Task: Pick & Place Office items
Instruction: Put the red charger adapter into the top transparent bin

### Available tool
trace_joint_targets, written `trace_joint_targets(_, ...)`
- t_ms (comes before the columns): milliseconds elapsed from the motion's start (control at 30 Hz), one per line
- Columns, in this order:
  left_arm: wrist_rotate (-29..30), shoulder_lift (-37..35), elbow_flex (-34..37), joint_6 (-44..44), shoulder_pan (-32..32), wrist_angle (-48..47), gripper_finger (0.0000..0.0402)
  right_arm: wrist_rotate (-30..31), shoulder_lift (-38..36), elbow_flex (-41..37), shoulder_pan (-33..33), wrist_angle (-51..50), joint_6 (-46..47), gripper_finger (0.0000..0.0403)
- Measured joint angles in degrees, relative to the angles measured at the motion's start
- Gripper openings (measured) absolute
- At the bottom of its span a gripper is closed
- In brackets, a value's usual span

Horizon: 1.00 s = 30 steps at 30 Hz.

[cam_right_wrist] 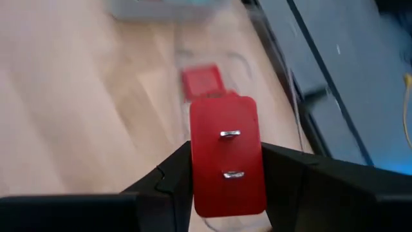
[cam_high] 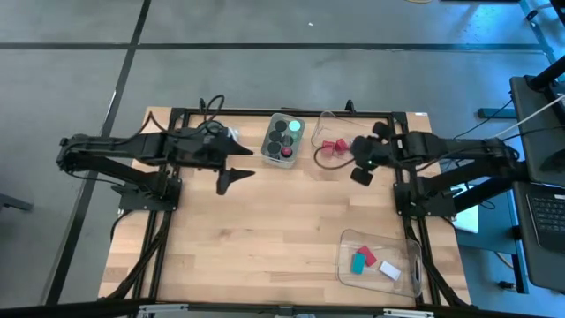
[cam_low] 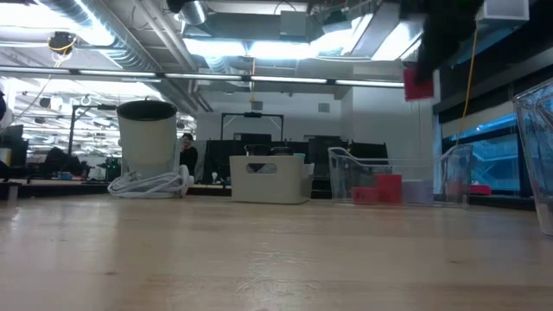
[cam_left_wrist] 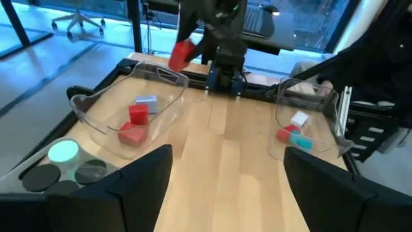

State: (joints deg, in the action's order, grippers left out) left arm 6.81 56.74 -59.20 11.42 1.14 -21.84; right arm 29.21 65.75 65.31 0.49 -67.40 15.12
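Between my right gripper (cam_right_wrist: 226, 169) fingers sits a red block (cam_right_wrist: 227, 154) with two metal prongs, clamped snug, hanging above the far-right clear tray (cam_high: 331, 150). I'd carry it level to the near tray (cam_high: 378, 262) (teal, red and white pieces already inside) before letting go. Only the right wrist view shows those prongs. Left gripper (cam_high: 231, 166) waits spread wide mid-table.

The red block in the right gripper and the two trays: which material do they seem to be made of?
The red block looks like matte plastic, evenly coloured, with two shiny metal-looking prongs. Both trays seem thin clear plastic: contents show through and the rims glint.
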Motion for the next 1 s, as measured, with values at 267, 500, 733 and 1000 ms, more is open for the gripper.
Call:
trace_joint_targets(267,0.2,-1.0,0.0,-0.6,0.8,-1.2,0.0296,-0.1,-4.3,-11.5,-8.5,6.0,2.0,0.0138)
trace_joint_targets(500,0.2,-1.1,0.0,-0.6,0.8,-1.2,0.0296,-1.6,-4.3,-19.6,-16.3,14.4,4.0,0.0138)
trace_joint_targets(733,0.2,-1.1,0.0,-0.6,0.8,-1.2,0.0296,-6.4,-4.3,-25.8,-23.5,23.2,5.3,0.0138)
trace_joint_targets(1000,0.2,-1.0,0.0,-0.6,0.8,-1.1,0.0296,-8.3,-2.7,-27.5,-29.5,28.4,10.2,0.0139)
